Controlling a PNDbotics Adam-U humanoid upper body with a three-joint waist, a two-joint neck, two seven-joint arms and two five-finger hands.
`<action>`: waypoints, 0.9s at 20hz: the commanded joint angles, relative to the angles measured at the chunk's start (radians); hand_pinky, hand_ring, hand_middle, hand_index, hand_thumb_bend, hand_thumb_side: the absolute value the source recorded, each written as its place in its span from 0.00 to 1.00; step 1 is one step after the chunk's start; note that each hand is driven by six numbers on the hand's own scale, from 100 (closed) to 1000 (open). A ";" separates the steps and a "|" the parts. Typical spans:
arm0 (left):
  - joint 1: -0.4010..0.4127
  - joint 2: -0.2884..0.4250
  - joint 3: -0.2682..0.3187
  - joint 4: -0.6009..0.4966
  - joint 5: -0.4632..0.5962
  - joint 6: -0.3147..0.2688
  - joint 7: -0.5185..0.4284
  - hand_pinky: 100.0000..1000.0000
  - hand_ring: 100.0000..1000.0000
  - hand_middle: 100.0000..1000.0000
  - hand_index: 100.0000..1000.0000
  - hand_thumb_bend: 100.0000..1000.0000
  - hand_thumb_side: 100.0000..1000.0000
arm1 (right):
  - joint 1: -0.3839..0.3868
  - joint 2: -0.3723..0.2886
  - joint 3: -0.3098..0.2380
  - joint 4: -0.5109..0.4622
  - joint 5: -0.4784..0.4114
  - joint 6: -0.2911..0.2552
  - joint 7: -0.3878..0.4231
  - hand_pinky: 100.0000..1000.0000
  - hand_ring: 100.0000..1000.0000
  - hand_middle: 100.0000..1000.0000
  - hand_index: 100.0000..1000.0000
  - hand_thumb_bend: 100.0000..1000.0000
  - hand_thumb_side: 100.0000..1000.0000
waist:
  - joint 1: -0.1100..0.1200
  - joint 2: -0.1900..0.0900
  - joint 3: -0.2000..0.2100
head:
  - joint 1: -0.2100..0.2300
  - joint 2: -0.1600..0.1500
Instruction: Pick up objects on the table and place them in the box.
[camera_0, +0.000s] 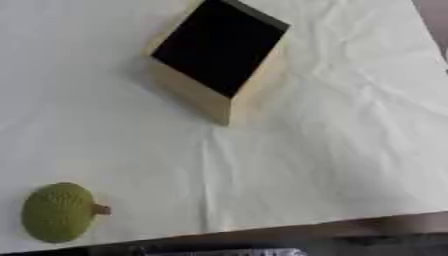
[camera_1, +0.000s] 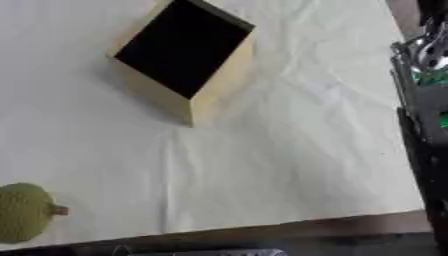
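Note:
A green, bumpy round fruit (camera_0: 58, 212) with a short brown stem lies on the pale cloth at the near left, close to the table's front edge. The box (camera_0: 188, 92) has tan wooden walls and a dark inside. It stands askew at the upper middle, its opening facing up, and I see nothing in it. A black and silver part of my right arm (camera_1: 424, 125) rises along the right edge of the right eye view, well away from the fruit and to the right of the box. My left hand does not show.
A wrinkled white cloth (camera_0: 332, 150) covers the table. The table's brown front edge (camera_0: 350, 227) runs along the bottom, and the cloth ends near the upper right corner.

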 joint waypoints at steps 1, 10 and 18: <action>-0.006 0.029 -0.010 -0.011 0.004 -0.013 -0.034 0.66 0.62 0.65 0.87 0.50 0.60 | -0.014 -0.020 -0.005 -0.021 0.006 0.003 0.000 0.78 0.64 0.65 0.80 0.35 0.58 | 0.002 -0.021 0.001 | 0.001 0.006; -0.011 0.001 -0.055 -0.011 0.005 -0.025 -0.149 0.62 0.61 0.66 0.87 0.50 0.60 | -0.015 -0.018 -0.004 -0.021 0.004 0.003 0.001 0.78 0.64 0.65 0.80 0.35 0.58 | 0.000 -0.021 0.000 | 0.004 0.006; -0.022 -0.021 -0.094 -0.011 -0.007 0.005 -0.317 0.63 0.63 0.68 0.88 0.54 0.56 | -0.015 -0.017 -0.004 -0.021 0.003 0.002 0.000 0.78 0.64 0.65 0.80 0.35 0.58 | 0.000 -0.020 -0.003 | 0.006 0.006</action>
